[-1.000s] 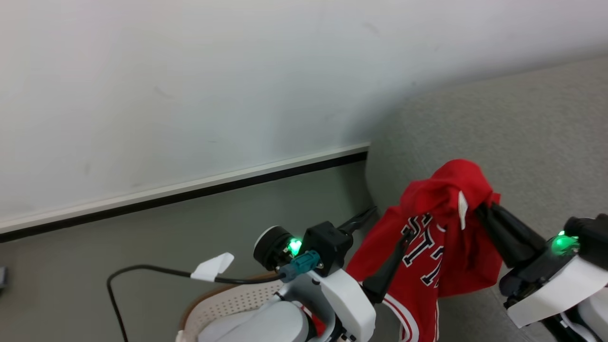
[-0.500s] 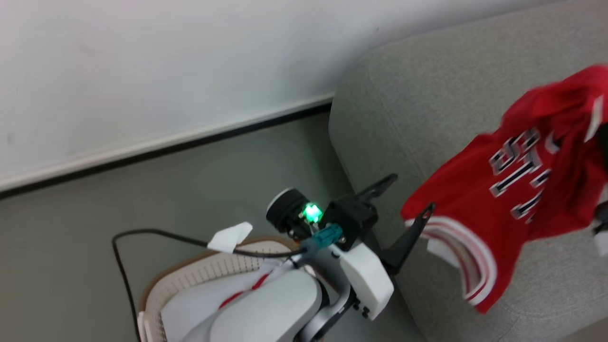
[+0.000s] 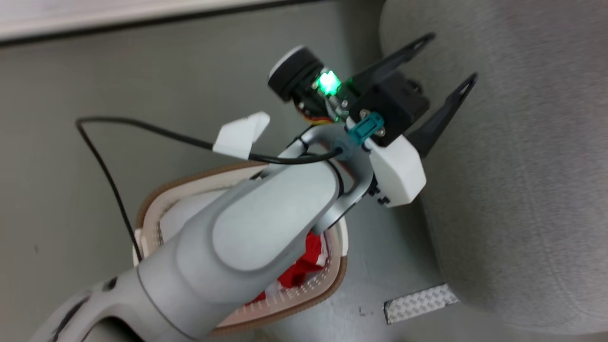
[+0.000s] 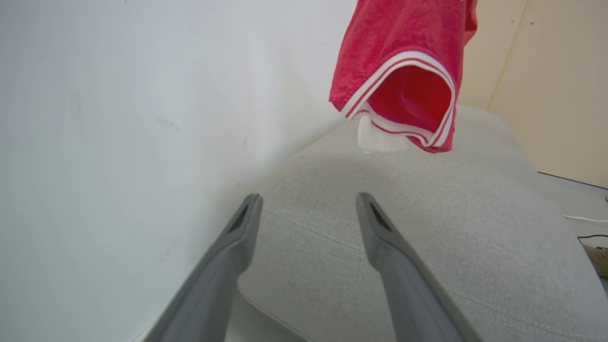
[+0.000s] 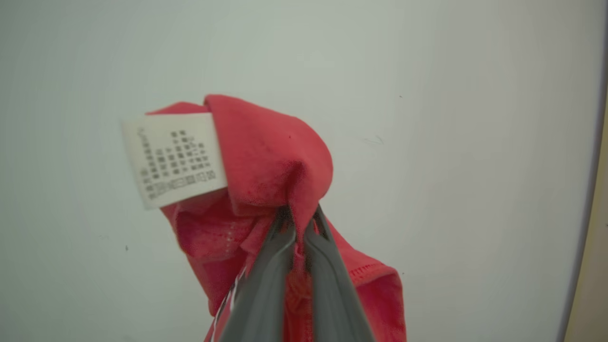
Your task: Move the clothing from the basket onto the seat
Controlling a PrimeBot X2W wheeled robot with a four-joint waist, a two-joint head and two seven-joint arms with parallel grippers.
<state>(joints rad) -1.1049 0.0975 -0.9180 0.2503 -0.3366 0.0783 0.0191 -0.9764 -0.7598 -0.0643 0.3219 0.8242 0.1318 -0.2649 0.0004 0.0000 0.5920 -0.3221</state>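
A fold of the red garment (image 5: 266, 152) is being pinched tight by the right gripper (image 5: 300, 217), with the white label (image 5: 173, 159) sticking out beside it. From that grip the garment is being hung straight down, long axis vertical, its striped hem (image 4: 396, 61) above the seat (image 4: 403, 228) and apart from it, so a lowering is judged to be called for. The left gripper (image 3: 449, 59) is being held spread and empty by the seat's edge, while more red clothing (image 3: 304, 266) is lying in the basket (image 3: 294, 299) under its arm.
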